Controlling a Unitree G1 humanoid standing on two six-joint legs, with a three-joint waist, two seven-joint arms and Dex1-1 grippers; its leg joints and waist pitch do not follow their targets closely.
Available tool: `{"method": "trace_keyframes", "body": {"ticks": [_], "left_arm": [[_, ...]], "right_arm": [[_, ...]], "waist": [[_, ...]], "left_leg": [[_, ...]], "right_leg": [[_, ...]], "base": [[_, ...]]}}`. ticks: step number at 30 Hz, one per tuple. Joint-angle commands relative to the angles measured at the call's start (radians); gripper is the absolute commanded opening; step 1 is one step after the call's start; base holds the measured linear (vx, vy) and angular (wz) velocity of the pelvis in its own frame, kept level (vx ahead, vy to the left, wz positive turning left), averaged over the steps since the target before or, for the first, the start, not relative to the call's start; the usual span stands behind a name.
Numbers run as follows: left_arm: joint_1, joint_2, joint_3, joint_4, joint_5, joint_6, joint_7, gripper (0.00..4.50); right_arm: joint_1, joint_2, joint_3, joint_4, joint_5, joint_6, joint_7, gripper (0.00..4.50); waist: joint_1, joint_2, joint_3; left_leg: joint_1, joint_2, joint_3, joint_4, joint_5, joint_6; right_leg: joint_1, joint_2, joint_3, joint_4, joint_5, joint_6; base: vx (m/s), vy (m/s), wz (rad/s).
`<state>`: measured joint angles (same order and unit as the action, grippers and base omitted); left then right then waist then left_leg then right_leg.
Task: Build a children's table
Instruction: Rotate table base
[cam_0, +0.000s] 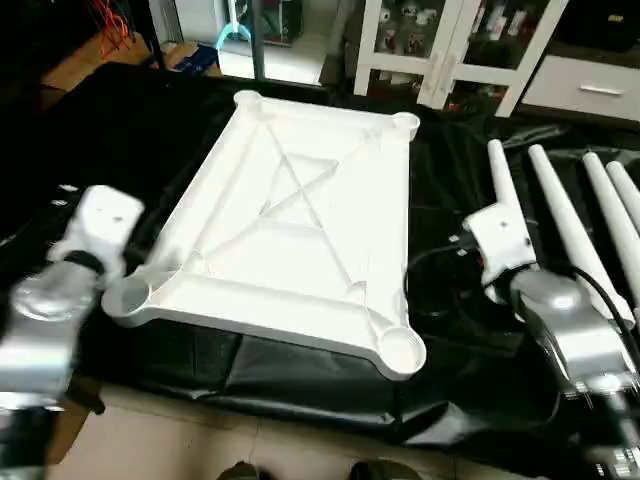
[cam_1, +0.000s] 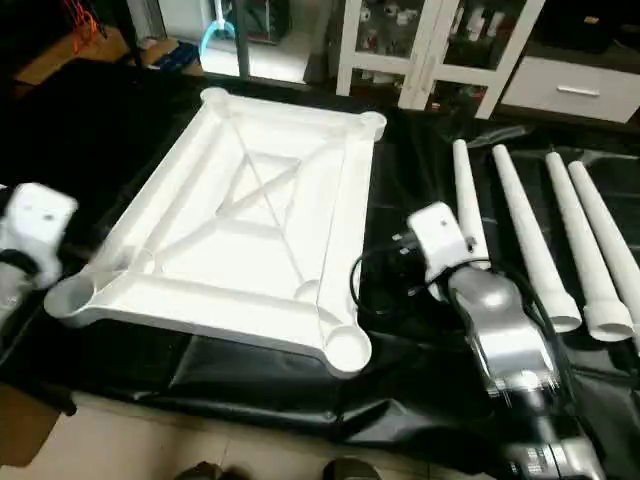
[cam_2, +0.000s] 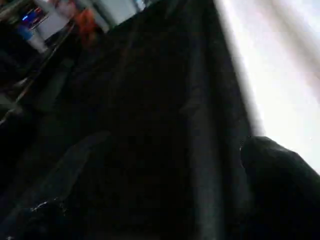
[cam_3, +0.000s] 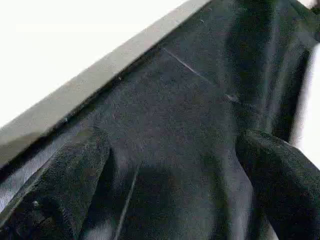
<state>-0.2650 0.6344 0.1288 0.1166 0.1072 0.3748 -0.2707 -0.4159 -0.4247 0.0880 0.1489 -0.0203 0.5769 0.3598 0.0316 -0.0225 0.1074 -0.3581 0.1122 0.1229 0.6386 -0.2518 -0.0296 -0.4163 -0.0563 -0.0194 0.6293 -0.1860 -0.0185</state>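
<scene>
The children's table's white tabletop (cam_0: 300, 200) lies upside down on the black-draped work table, its X ribs and round corner sockets facing up. Several white tube legs (cam_1: 525, 230) lie side by side to its right. My left arm (cam_0: 100, 225) hovers just left of the near-left corner socket (cam_0: 125, 295). In the left wrist view my left gripper (cam_2: 170, 150) is open over black cloth, with the white tabletop edge (cam_2: 285, 75) beside it. My right arm (cam_1: 440, 240) sits between the tabletop and the nearest leg. There my right gripper (cam_3: 170, 150) is open over the cloth, holding nothing.
The black cloth (cam_0: 300, 375) hangs over the work table's front edge, with pale floor (cam_0: 200, 440) below. A black cable (cam_0: 430, 270) loops beside my right wrist. A white cabinet (cam_0: 450, 50) stands behind the table, and a cardboard box (cam_0: 90, 60) sits at the back left.
</scene>
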Motion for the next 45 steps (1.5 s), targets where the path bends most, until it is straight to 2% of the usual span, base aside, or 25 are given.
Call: {"method": "trace_keyframes", "body": {"ticks": [1,3,4,6,10,11,13,15,17,20,22,23,27,28,30,31,32,34,36,37,38,40,41,43,45], "left_arm": [[0.015,0.039,0.002,0.034,0.012,0.003,-0.04,4.5],[0.04,0.059,-0.015,0.04,0.013,0.011,-0.084,4.5],[0.042,0.059,-0.016,0.038,0.011,0.014,-0.088,4.5],[0.07,0.061,-0.029,0.021,-0.006,0.035,-0.128,4.5],[0.098,0.073,-0.058,0.007,-0.019,0.056,-0.18,4.5],[0.113,0.08,-0.071,-0.001,-0.027,0.073,-0.205,4.5],[0.137,0.092,-0.085,-0.019,-0.034,0.091,-0.245,4.5],[0.156,0.099,-0.089,-0.043,-0.044,0.102,-0.274,4.5],[0.161,0.1,-0.086,-0.058,-0.051,0.111,-0.284,4.5],[0.171,0.096,-0.071,-0.119,-0.081,0.152,-0.307,4.5],[0.17,0.096,-0.07,-0.122,-0.081,0.155,-0.305,4.5],[0.169,0.094,-0.067,-0.127,-0.084,0.16,-0.304,4.5],[0.169,0.084,-0.044,-0.178,-0.108,0.199,-0.302,4.5],[0.169,0.084,-0.044,-0.178,-0.108,0.199,-0.302,4.5],[0.168,0.063,-0.023,-0.223,-0.123,0.233,-0.292,4.5],[0.168,0.063,-0.023,-0.223,-0.123,0.233,-0.292,4.5],[0.167,0.053,-0.015,-0.235,-0.132,0.244,-0.29,4.5],[0.167,0.046,-0.009,-0.244,-0.141,0.253,-0.288,4.5],[0.184,0.047,-0.012,-0.248,-0.13,0.256,-0.287,4.5],[0.184,0.047,-0.012,-0.248,-0.13,0.256,-0.287,4.5],[0.189,0.05,-0.017,-0.237,-0.114,0.246,-0.285,4.5],[0.191,0.051,-0.019,-0.236,-0.107,0.243,-0.283,4.5],[0.178,0.046,-0.015,-0.234,-0.101,0.235,-0.277,4.5],[0.173,0.047,-0.017,-0.235,-0.096,0.227,-0.279,4.5],[0.168,0.049,-0.02,-0.238,-0.093,0.223,-0.284,4.5]], "right_arm": [[-0.051,0.002,0.031,0.079,-0.03,-0.026,0.015,4.48],[-0.096,0.016,0.053,0.153,-0.043,-0.055,0.014,4.48],[-0.1,0.018,0.055,0.161,-0.044,-0.058,0.014,4.48],[-0.146,0.039,0.075,0.246,-0.059,-0.096,0.017,4.48],[-0.195,0.06,0.092,0.35,-0.076,-0.135,0.014,4.48],[-0.229,0.074,0.105,0.427,-0.086,-0.163,0.013,4.48],[-0.282,0.102,0.116,0.541,-0.099,-0.209,0.003,4.48],[-0.332,0.14,0.099,0.64,-0.092,-0.264,-0.019,4.48],[-0.359,0.162,0.081,0.69,-0.08,-0.293,-0.029,4.48],[-0.449,0.247,0.006,0.836,-0.025,-0.39,-0.061,4.48],[-0.461,0.255,0.004,0.855,-0.024,-0.412,-0.063,4.48],[-0.469,0.262,-0.001,0.867,-0.02,-0.424,-0.066,4.48],[-0.543,0.312,-0.06,0.97,0.017,-0.538,-0.089,4.48],[-0.543,0.312,-0.06,0.97,0.017,-0.538,-0.089,4.48],[-0.581,0.314,-0.096,1.028,0.012,-0.634,-0.122,4.48],[-0.581,0.314,-0.096,1.028,0.012,-0.634,-0.122,4.48],[-0.592,0.307,-0.107,1.04,0.012,-0.667,-0.133,4.48],[-0.603,0.294,-0.13,1.036,0.031,-0.695,-0.112,4.48],[-0.61,0.241,-0.144,0.998,0.05,-0.743,-0.027,4.48],[-0.61,0.241,-0.144,0.998,0.05,-0.743,-0.027,4.48],[-0.587,0.197,-0.103,0.966,0.016,-0.76,0.044,4.48],[-0.571,0.174,-0.082,0.946,-0.004,-0.774,0.073,4.48],[-0.511,0.113,-0.072,0.81,0.019,-0.776,0.194,4.48],[-0.471,0.077,-0.069,0.709,0.035,-0.763,0.245,4.48],[-0.419,0.039,-0.066,0.576,0.064,-0.725,0.302,4.48]], "waist": [[-0.001,0.008,-0.07],[-0.001,0.01,-0.066],[-0.002,0.004,-0.066],[0.0,0.009,-0.067],[0.002,0.004,-0.064],[-0.003,0.002,-0.062],[-0.005,0.002,-0.061],[-0.009,0.004,-0.06],[-0.008,0.005,-0.06],[-0.015,0.007,-0.061],[-0.019,0.01,-0.062],[-0.022,0.009,-0.062],[-0.019,0.02,-0.066],[-0.019,0.019,-0.066],[-0.016,0.019,-0.073],[-0.015,0.019,-0.077],[-0.012,0.019,-0.079],[-0.011,0.019,-0.077],[-0.006,0.026,-0.078],[-0.005,0.022,-0.077],[-0.002,0.025,-0.074],[0.004,0.022,-0.072],[0.008,0.022,-0.072],[0.014,0.024,-0.072],[0.021,0.021,-0.072]], "left_leg": [[0.007,0.082,-0.023,-0.074,0.099,0.14],[0.009,0.084,-0.021,-0.078,0.055,0.124],[0.009,0.086,-0.019,-0.079,0.05,0.121],[0.012,0.088,-0.017,-0.08,0.047,0.113],[0.01,0.091,-0.008,-0.085,0.015,0.097],[0.008,0.092,-0.004,-0.089,-0.029,0.082],[0.007,0.093,-0.003,-0.09,-0.048,0.067],[0.009,0.095,-0.001,-0.091,-0.077,0.045],[0.011,0.095,0.003,-0.091,-0.071,0.044],[0.004,0.098,0.005,-0.092,-0.075,0.041],[0.004,0.098,0.006,-0.092,-0.081,0.042],[-0.001,0.097,0.007,-0.092,-0.056,0.049],[0.004,0.096,0.013,-0.086,-0.008,0.084],[0.003,0.096,0.014,-0.086,-0.001,0.091],[0.002,0.095,0.017,-0.079,0.064,0.123],[0.001,0.094,0.018,-0.076,0.086,0.133],[-0.002,0.092,0.02,-0.07,0.164,0.178],[-0.003,0.092,0.022,-0.068,0.172,0.201],[-0.001,0.096,0.023,-0.066,0.164,0.226],[-0.002,0.095,0.024,-0.065,0.157,0.232],[-0.003,0.097,0.024,-0.065,0.148,0.241],[-0.001,0.098,0.026,-0.064,0.133,0.246],[-0.001,0.099,0.028,-0.063,0.122,0.244],[0.002,0.101,0.028,-0.062,0.125,0.242],[0.001,0.104,0.028,-0.063,0.134,0.246]], "right_leg": [[0.061,-0.084,0.038,-0.048,0.038,-0.325],[0.057,-0.087,0.038,-0.053,-0.028,-0.326],[0.058,-0.088,0.04,-0.054,-0.029,-0.325],[0.052,-0.089,0.038,-0.051,-0.024,-0.335],[0.055,-0.089,0.039,-0.054,-0.048,-0.33],[0.054,-0.091,0.04,-0.058,-0.099,-0.328],[0.054,-0.092,0.042,-0.058,-0.121,-0.323],[0.051,-0.097,0.045,-0.061,-0.145,-0.324],[0.05,-0.092,0.046,-0.06,-0.127,-0.321],[0.053,-0.096,0.047,-0.058,-0.125,-0.33],[0.053,-0.095,0.046,-0.059,-0.125,-0.334],[0.056,-0.092,0.045,-0.055,-0.098,-0.333],[0.05,-0.091,0.044,-0.048,-0.008,-0.369],[0.05,-0.088,0.043,-0.048,0.003,-0.372],[0.051,-0.087,0.042,-0.038,0.078,-0.389],[0.05,-0.088,0.041,-0.035,0.103,-0.395],[0.046,-0.082,0.038,-0.026,0.183,-0.406],[0.043,-0.081,0.036,-0.026,0.19,-0.408],[0.039,-0.077,0.032,-0.026,0.171,-0.411],[0.039,-0.077,0.032,-0.027,0.162,-0.411],[0.038,-0.078,0.032,-0.029,0.143,-0.409],[0.037,-0.078,0.033,-0.032,0.113,-0.402],[0.038,-0.079,0.035,-0.034,0.094,-0.396],[0.039,-0.078,0.036,-0.034,0.101,-0.385],[0.038,-0.077,0.036,-0.033,0.101,-0.376]], "base": [[0.0,0.0,0.0],[0.0,0.0,0.0],[0.0,0.0,0.0],[0.0,0.0,0.0],[0.0,0.0,0.0],[0.0,0.0,0.0],[0.0,0.0,0.0],[0.0,0.0,0.0],[0.0,0.0,0.0],[0.0,0.0,0.0],[0.0,0.0,0.0],[0.0,0.0,0.0],[0.0,0.0,0.0],[0.0,0.0,0.0],[0.0,0.0,0.0],[0.0,0.0,0.0],[0.0,0.0,0.0],[0.0,0.0,0.0],[0.0,0.0,0.0],[0.0,0.0,0.0],[0.0,0.0,0.0],[0.0,0.0,0.0],[0.0,0.0,0.0],[0.0,0.0,0.0],[0.0,0.0,0.0]]}}
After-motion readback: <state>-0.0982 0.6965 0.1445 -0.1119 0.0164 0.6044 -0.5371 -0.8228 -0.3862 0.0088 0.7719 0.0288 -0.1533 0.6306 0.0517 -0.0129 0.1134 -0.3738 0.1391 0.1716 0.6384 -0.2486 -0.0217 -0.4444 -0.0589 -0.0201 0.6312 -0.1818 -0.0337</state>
